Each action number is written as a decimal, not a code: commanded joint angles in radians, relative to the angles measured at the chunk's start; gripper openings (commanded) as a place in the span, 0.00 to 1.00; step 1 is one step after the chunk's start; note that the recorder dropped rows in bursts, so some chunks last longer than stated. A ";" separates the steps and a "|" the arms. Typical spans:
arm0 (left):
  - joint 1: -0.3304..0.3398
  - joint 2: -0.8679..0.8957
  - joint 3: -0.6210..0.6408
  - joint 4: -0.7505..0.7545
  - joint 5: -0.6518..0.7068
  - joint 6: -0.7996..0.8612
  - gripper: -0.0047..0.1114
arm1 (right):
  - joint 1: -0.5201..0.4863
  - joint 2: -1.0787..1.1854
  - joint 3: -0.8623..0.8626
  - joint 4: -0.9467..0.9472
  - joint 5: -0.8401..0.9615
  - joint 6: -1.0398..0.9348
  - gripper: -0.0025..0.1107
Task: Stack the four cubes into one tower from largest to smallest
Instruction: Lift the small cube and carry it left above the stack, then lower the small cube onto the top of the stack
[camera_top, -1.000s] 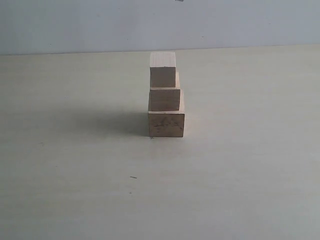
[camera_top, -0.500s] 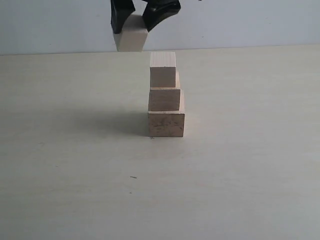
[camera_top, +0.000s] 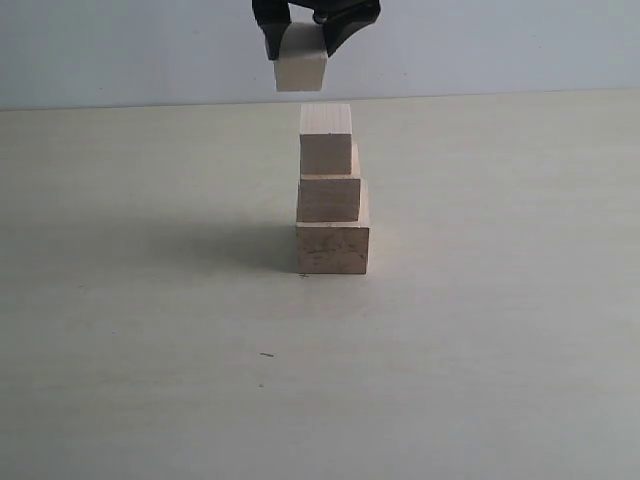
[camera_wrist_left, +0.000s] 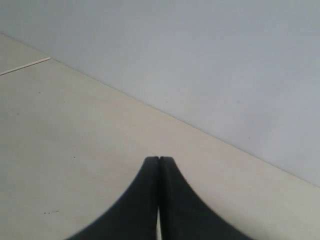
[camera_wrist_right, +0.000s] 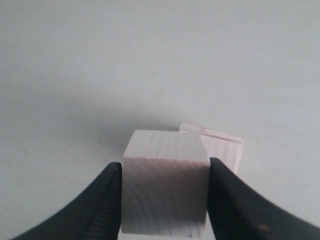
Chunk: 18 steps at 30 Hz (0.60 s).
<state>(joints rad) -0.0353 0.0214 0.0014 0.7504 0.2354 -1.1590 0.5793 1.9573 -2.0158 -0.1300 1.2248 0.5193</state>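
Note:
Three pale wooden cubes stand as a stepped tower (camera_top: 331, 190) at the table's middle: the largest cube (camera_top: 333, 249) with dark grain smudges lowest, a middle one (camera_top: 330, 198) on it, a smaller one (camera_top: 326, 139) topmost. My right gripper (camera_top: 303, 45) hangs above and slightly left of the tower, shut on the smallest cube (camera_top: 299, 70). In the right wrist view the held cube (camera_wrist_right: 165, 187) sits between the black fingers, with the tower's top (camera_wrist_right: 220, 145) showing just beyond it. My left gripper (camera_wrist_left: 159, 161) is shut on nothing, away from the cubes.
The pale table (camera_top: 150, 330) runs wide on both sides of the tower, with a grey wall (camera_top: 120, 50) behind. A tiny dark speck (camera_top: 266, 354) lies in front of the tower.
My right gripper came in from the top left with the smallest cube and has moved rightward, now nearly over the tower. The tower has not moved.

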 joint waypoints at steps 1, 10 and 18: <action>-0.006 0.004 -0.001 0.004 -0.004 0.004 0.04 | -0.046 0.013 -0.004 0.079 -0.004 -0.004 0.02; -0.006 0.004 -0.001 0.004 -0.004 0.004 0.04 | -0.056 -0.016 -0.004 0.071 -0.004 -0.046 0.02; -0.006 0.004 -0.001 0.004 -0.004 0.004 0.04 | -0.059 0.002 0.056 0.053 -0.004 -0.064 0.02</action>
<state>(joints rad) -0.0353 0.0214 0.0014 0.7504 0.2354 -1.1590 0.5246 1.9553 -1.9833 -0.0697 1.2251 0.4670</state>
